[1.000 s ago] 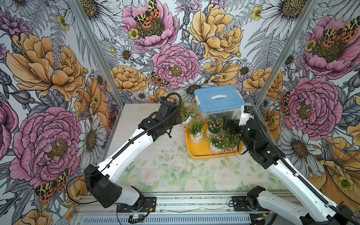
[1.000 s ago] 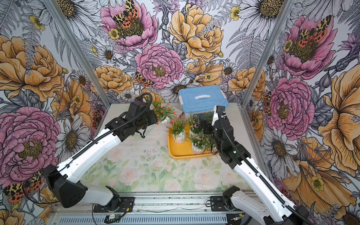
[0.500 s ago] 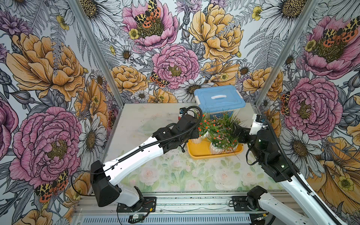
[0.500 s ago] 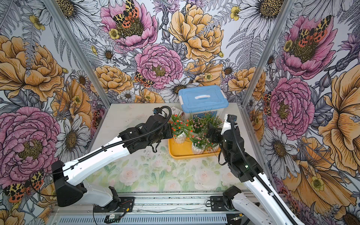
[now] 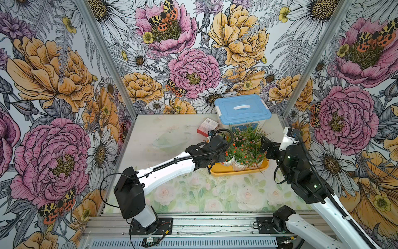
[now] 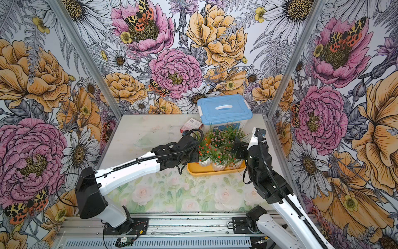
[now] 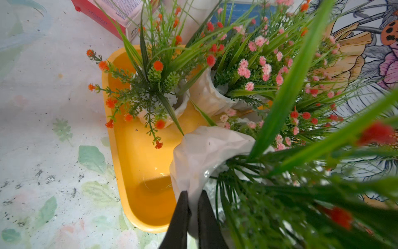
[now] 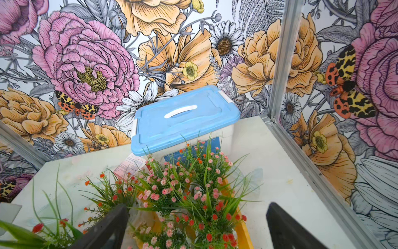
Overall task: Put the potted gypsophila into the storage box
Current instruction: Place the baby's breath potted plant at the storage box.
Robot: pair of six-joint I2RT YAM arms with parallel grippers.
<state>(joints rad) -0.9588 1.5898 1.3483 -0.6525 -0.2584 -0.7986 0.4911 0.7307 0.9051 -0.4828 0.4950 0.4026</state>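
The potted gypsophila (image 7: 204, 155) with orange-red blossoms was over the bare end of the storage box (image 7: 137, 168). The left gripper (image 7: 192, 195) was pinched shut on its white rim; whether the pot touched the box floor could not be told. Other pots (image 7: 206, 97) stood in the box beyond it. The left arm (image 5: 168, 170) lay stretched low across the table (image 5: 172, 133) to the box's left end. The right arm (image 5: 301, 170) stood bent at the elbow. The right gripper (image 8: 197, 205) was spread wide and empty above the blossoms at the box's right end.
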